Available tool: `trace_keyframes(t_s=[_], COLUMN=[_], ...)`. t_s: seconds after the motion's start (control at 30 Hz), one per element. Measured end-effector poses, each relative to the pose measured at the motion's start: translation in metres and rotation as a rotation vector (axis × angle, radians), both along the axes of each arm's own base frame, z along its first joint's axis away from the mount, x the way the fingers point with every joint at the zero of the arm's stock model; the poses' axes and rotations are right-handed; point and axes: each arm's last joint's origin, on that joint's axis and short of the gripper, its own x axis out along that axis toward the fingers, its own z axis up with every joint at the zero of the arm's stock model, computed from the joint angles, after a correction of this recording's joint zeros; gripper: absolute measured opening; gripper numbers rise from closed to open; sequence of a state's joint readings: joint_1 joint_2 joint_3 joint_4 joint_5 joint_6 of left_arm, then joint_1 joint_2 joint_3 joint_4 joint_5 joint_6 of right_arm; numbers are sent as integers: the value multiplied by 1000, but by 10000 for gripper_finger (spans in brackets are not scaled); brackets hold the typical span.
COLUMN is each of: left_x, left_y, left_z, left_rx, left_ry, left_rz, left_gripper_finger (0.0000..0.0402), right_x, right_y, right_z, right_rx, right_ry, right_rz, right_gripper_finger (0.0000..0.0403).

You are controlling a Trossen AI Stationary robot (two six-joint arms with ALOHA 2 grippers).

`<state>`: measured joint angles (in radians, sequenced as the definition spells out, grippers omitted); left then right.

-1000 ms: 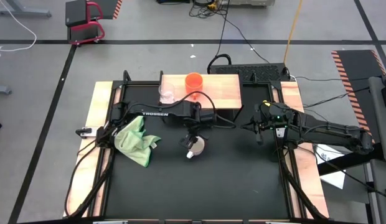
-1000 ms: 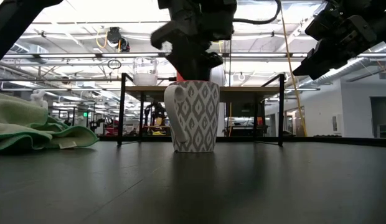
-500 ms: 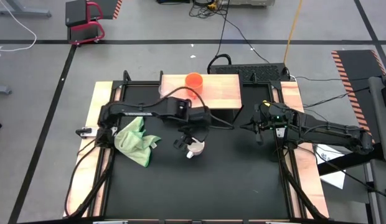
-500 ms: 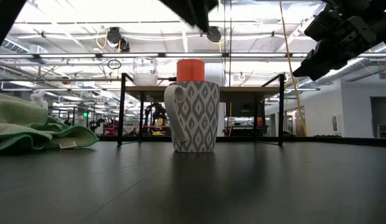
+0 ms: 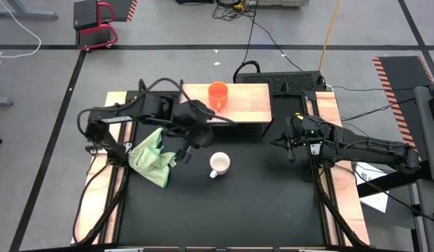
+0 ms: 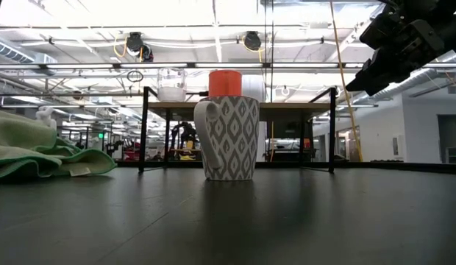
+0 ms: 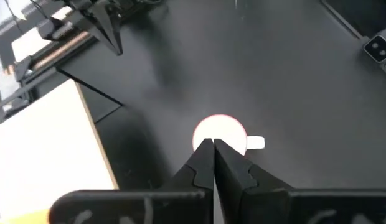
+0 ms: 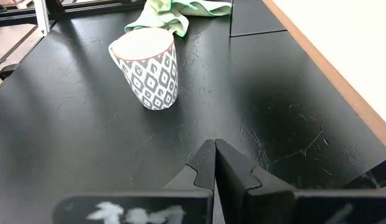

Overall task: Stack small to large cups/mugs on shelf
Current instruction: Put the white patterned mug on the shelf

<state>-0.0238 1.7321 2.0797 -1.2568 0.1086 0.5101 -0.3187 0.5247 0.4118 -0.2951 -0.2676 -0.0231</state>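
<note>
My left arm bends over the counter's [image 5: 259, 203] left half, its tool [image 7: 213, 147] closed and empty, hanging above and just left of the white mug [image 5: 219, 164]. That mug stands upright, mouth up, handle pointing toward the near-left. Beyond my left tool, the orange mug [image 5: 218, 93] sits upright on the shelf [image 5: 248, 105]. My right tool [image 8: 215, 149] waits shut, well right of the white mug.

the left arm covers the clear glass cup in the high view; it shows only from the low view [image 6: 171, 85], on the shelf [image 6: 287, 104]. there the white mug [image 6: 229, 138] hides the lower part of the orange mug [image 6: 224, 82]. the green cloth [image 6: 37, 151] is cut by the edge, and the right pincer [image 6: 360, 77], perhaps closed, runs off the frame's top.
</note>
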Motion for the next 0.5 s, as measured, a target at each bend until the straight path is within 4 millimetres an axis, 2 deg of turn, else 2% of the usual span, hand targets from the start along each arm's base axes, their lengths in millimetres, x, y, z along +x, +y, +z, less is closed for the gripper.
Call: trace_keyframes(t_s=[0.23, 0.4, 0.5], left_x=[-9, -15, -23], left_y=[2, 6, 8], left_z=[4, -1, 6], left_rx=[39, 36, 1], left_ry=[-11, 69, 44], left_rz=[31, 25, 6], left_gripper_finger=[3, 2, 1], right_x=[0, 0, 0], right_y=[0, 0, 0], right_z=[0, 0, 0], right_rx=[-1, 2, 2], right_ry=[-2, 1, 1], right_rz=[0, -1, -1], right_gripper_finger=[0, 0, 0])
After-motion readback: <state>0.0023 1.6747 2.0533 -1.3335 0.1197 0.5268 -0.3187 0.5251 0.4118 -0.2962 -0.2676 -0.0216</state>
